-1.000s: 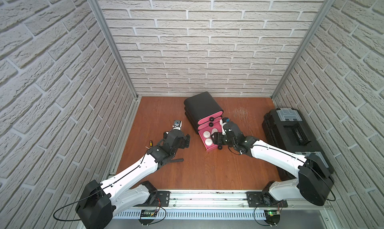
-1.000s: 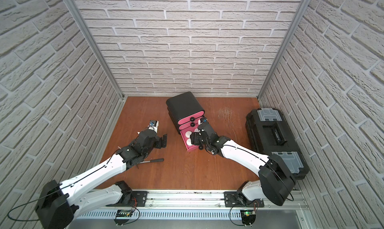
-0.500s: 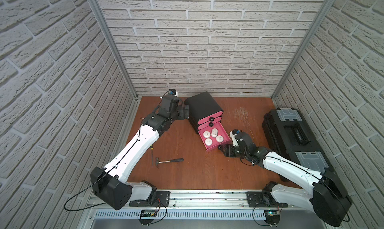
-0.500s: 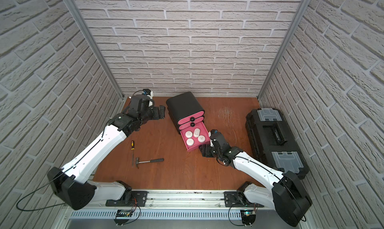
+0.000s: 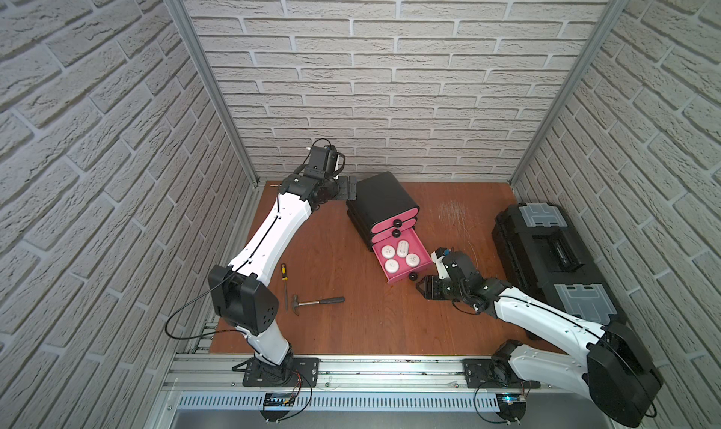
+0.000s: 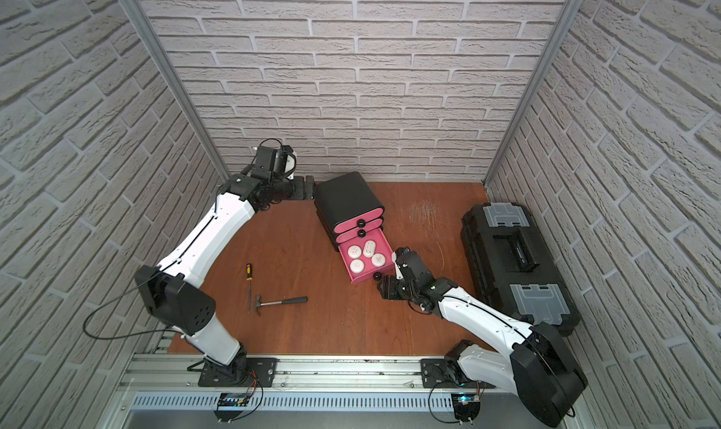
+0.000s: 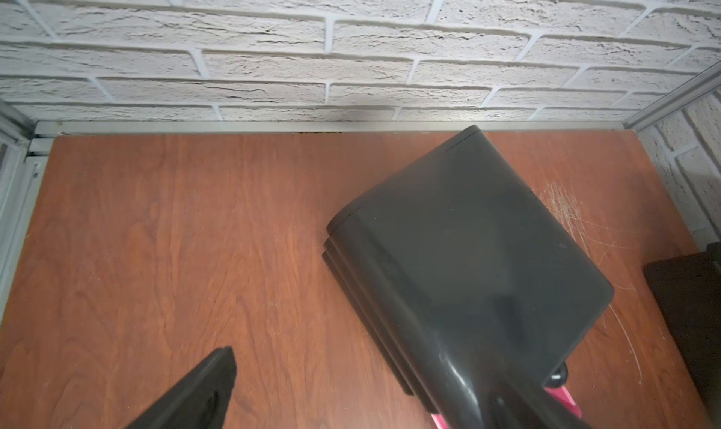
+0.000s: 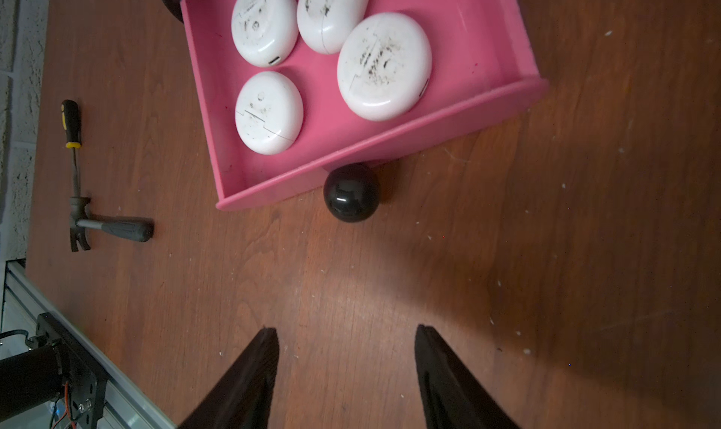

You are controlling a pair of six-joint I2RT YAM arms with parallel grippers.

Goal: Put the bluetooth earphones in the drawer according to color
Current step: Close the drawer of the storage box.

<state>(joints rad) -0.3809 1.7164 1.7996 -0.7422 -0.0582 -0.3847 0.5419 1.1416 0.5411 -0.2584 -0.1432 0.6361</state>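
Left jaws, right jaws open, empty; hammer, screwdriver, toolbox well apart from drawer.

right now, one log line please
bottom drawer open, four white cases inside | left gripper open beside cabinet | right gripper open, facing knob

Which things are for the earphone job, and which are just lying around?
For the job: four white pebble-shaped plastic earphone cases, small rounded black plastic cabinet with pink drawers.
Lying about: grey-headed metal hammer, black-and-yellow screwdriver, large black plastic toolbox.
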